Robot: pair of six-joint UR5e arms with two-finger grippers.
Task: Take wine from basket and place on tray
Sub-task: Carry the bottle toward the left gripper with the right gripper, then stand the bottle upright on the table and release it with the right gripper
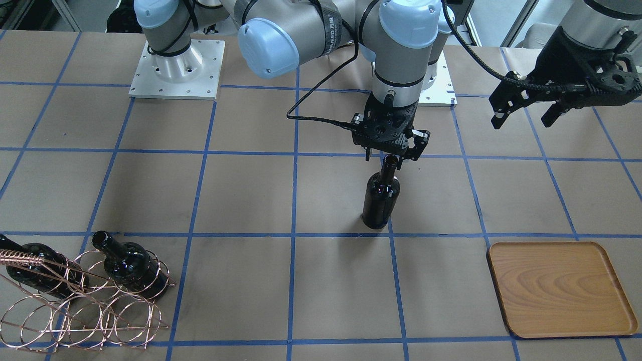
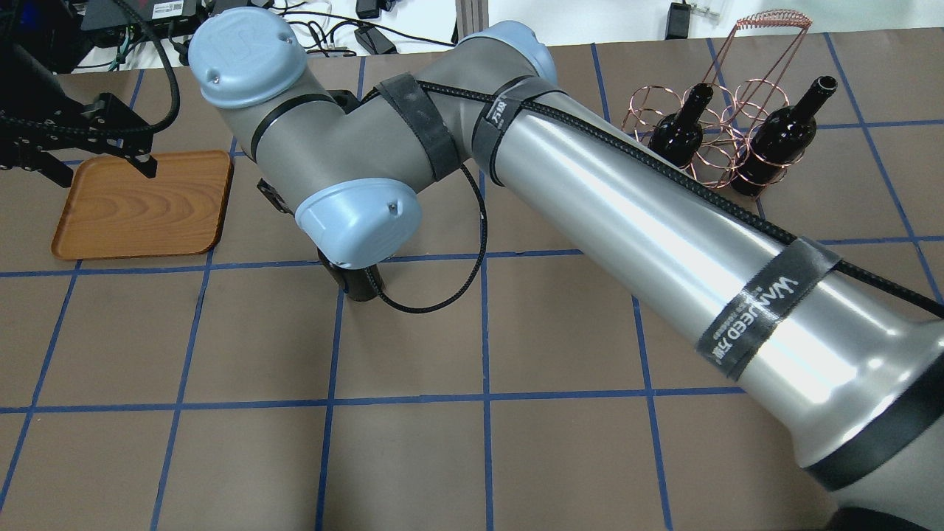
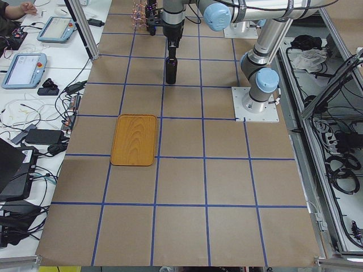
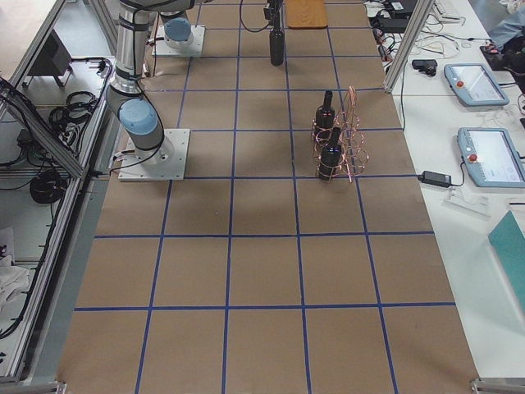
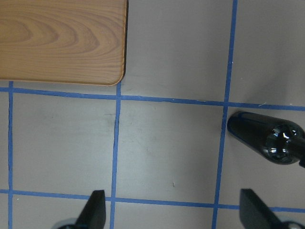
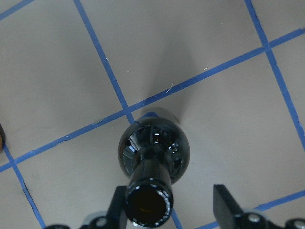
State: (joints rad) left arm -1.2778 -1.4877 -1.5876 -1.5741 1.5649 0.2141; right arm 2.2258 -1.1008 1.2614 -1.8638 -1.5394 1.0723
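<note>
**A:** Why is the wine point(image 1: 381, 200) standing upright in the middle of the surface point(image 1: 251, 190), in neither the basket point(image 1: 85, 306) nor the tray point(image 1: 562, 288)?

**B:** My guess is that it is a halfway stop. The basket sits out at the right arm's end and the tray at the left arm's end, well apart. The middle looks like a spot either arm can reach.

**A:** Is the right pincer point(image 1: 391, 158) gripping it?

**B:** No. Its fingers are spread on either side of the neck, down around the mouth. In the wrist view the neck sits close to one finger with a clear gap to the other. The bottle rests on its own base, right on a crossing of the blue tape lines.

**A:** And the left pincer point(image 1: 521, 121)?

**B:** It is spread too, holding nothing. It hangs above the surface between bottle and tray (its own camera sees both, the tray's corner and the bottle off to one side). I would judge it is placed to take the wine next.

**A:** What about the basket?

**B:** Two other bottles point(image 1: 128, 263) lie slanted in its wire loops.
</note>
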